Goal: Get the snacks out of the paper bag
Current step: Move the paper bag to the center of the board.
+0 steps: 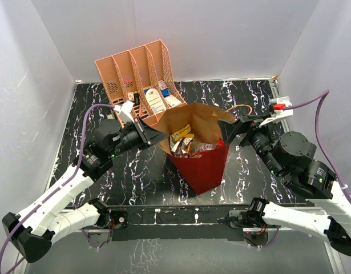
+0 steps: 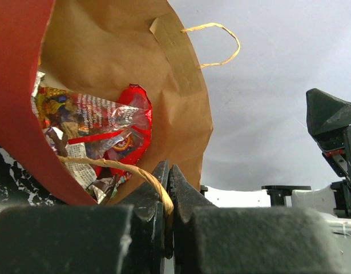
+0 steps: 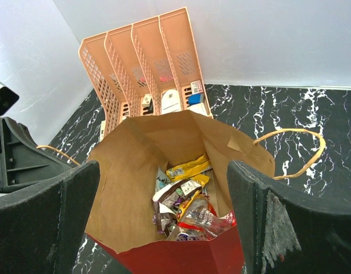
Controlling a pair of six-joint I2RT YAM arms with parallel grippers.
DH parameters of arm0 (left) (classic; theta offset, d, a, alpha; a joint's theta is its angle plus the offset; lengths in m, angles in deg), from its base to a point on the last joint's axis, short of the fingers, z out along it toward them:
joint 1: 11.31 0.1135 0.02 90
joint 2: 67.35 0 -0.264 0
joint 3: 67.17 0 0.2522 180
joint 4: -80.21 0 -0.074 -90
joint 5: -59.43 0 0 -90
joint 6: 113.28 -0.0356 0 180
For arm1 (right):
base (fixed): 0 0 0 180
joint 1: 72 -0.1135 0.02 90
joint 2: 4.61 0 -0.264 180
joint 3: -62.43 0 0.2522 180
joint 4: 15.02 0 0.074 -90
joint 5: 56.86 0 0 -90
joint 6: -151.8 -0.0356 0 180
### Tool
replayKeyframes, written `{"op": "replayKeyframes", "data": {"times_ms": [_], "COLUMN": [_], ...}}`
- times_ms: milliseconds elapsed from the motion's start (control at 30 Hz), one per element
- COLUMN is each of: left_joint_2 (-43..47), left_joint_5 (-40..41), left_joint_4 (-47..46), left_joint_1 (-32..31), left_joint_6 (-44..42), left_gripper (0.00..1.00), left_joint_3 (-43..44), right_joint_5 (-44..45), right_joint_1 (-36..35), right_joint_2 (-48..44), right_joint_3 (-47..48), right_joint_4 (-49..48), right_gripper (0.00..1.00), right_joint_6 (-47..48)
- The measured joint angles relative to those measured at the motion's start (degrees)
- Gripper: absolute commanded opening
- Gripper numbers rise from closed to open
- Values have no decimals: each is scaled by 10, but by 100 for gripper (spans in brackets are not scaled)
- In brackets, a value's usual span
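Note:
The paper bag, red outside and brown inside, stands open mid-table, leaning. Several snacks lie inside it: yellow, brown, purple and shiny red packets. My left gripper is at the bag's left rim, shut on its tan cord handle, which runs between the fingertips. A red packet shows inside the bag in the left wrist view. My right gripper hovers wide open above the bag's right rim, holding nothing. In the right wrist view the gripper frames the bag's mouth.
A salmon-pink slotted organizer with small boxes and cards stands right behind the bag, against the back wall. The bag's other cord handle sticks out at the right. White walls enclose the black marbled table.

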Motion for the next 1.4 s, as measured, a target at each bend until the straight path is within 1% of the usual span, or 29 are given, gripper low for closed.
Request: {"op": "replayKeyframes", "data": {"times_ms": [300,433,700,867,967,1133,1267,1333,1400], "left_joint_2": [24,33,54,67,69,73,92,102,106], "left_joint_5": [48,71,108,118,121,122,122,122,122], "left_joint_4": [94,136,192,207,212,214,202,193,188], "left_joint_1": [0,0,0,0,0,0,0,0,0], "left_joint_6": [-26,-40,-57,-60,-59,-54,-42,-36,-31], "left_gripper": [0,0,0,0,0,9,12,14,18], "left_joint_3": [33,52,81,82,82,82,73,66,62], "right_joint_5": [4,16,69,105,117,131,133,124,94], "right_joint_1": [0,0,0,0,0,0,5,23,64], "right_joint_2": [0,2,14,53,91,152,176,182,191], "right_joint_3": [2,17,47,49,49,49,49,49,50], "right_joint_4": [14,38,75,106,118,130,127,125,124], "right_gripper": [98,98,97,97,100,100,100,99,100], "right_joint_6": [-6,-10,-21,-40,-48,-61,-63,-62,-59]}}
